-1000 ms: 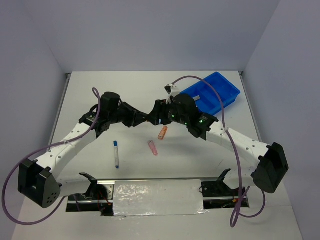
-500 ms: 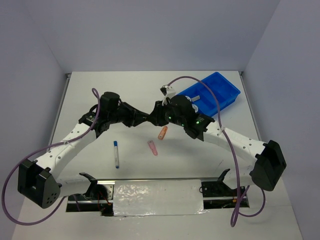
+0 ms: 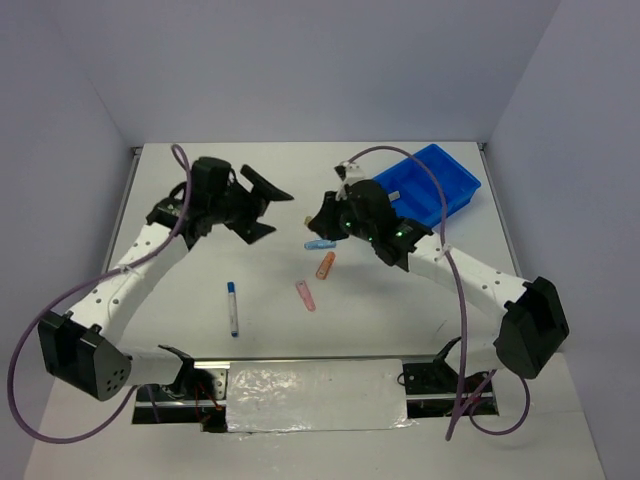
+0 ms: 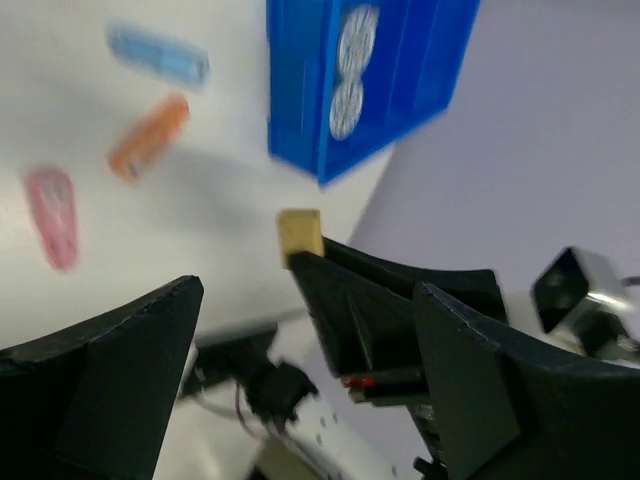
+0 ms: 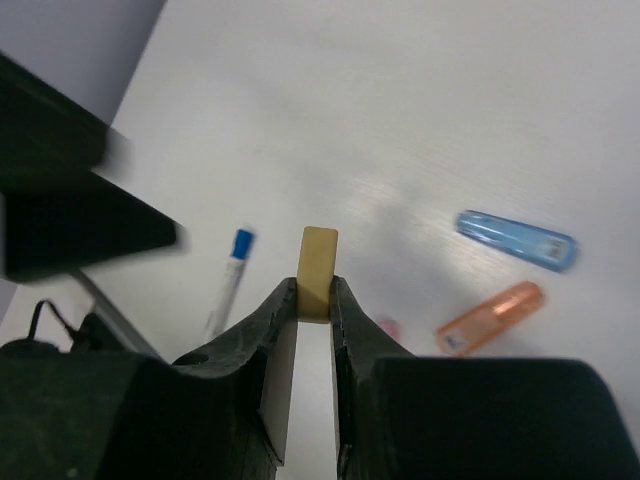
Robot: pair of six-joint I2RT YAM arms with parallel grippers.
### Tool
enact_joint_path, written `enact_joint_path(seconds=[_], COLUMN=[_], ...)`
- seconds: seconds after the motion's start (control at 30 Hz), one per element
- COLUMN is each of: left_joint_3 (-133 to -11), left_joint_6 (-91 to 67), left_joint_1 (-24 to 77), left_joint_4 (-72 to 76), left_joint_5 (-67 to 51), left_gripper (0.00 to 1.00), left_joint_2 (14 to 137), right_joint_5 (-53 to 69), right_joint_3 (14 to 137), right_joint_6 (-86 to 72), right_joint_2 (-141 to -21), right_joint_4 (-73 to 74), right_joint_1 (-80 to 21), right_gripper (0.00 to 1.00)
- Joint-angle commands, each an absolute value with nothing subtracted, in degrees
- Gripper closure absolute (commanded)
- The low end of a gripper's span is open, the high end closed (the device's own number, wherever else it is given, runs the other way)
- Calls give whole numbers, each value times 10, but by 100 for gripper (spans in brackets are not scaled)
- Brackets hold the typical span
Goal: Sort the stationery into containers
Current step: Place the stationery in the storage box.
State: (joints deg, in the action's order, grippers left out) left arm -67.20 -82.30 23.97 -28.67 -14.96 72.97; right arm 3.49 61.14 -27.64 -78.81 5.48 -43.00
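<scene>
Right gripper was clamped on the tan eraser — the piece's long axis ran in line with the fingers, its far end poking past the tips. In the top view the blue tray sat at the upper right, behind this gripper, which pointed toward frame left — so the wrist would likely need to swing back right to reach a compartment. Its arm was plainly the nearer to the tray. Left gripper hung at upper left, jaws spread wide, holding nothing.
</scene>
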Motion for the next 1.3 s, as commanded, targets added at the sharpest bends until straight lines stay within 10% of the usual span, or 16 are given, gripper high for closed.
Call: enact_joint_path(seconds=[0.0, 0.33, 0.57, 0.83, 1.27], left_joint_3=[-782, -762, -680, -567, -461], left_joint_6=[-687, -494, -449, -442, -524], left_joint_1=[175, 110, 110, 110, 206], left_joint_4=[-444, -550, -548, -529, -470], left_joint_5=[-13, 129, 98, 51, 108], left_gripper=[1, 1, 1, 2, 11], left_joint_2=[740, 701, 651, 616, 707], right_joint_5=[4, 21, 31, 20, 104], right_joint_3=[607, 759, 881, 906, 888], right_joint_6=[-281, -242, -218, -213, -188], right_joint_2=[-760, -933, -1040, -1074, -938], right_joint_4=[118, 337, 391, 392, 388], right_joint_1=[-344, -52, -38, -33, -102], right_gripper=[94, 86, 81, 36, 35])
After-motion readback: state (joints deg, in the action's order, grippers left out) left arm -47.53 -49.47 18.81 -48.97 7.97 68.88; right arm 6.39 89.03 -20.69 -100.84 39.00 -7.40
